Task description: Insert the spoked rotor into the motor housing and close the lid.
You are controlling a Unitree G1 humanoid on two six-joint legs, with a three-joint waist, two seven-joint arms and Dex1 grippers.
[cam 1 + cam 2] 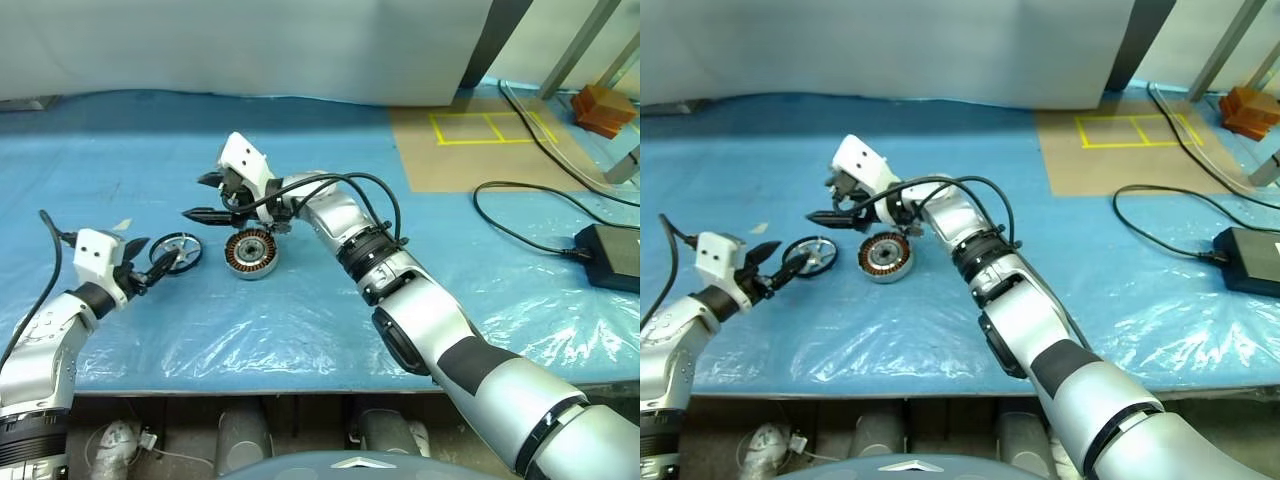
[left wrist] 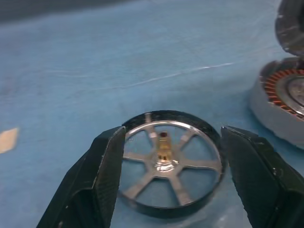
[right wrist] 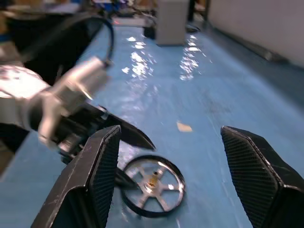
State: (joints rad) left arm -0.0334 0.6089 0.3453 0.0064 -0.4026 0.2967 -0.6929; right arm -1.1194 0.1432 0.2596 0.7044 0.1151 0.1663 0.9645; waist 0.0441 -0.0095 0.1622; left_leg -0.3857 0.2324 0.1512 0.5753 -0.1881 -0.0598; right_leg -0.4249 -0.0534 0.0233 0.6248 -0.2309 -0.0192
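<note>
Here, left pincer [image 2: 164,190] part open astride spoked rotor [image 2: 167,161], right pincer [image 1: 207,196] open, empty, above motor housing [image 1: 250,252].

I'm working in a lab: blue plastic sheeting [image 1: 300,320] covering the table, yellow floor tape [image 1: 490,127] far right, cables [image 1: 520,215] trailing.

Spoked rotor [image 1: 176,252] lay flat on the blue sheet, silvery spokes, dark rim. Motor housing [image 1: 251,252] sat just right of it, copper windings showing, open-topped.
</note>
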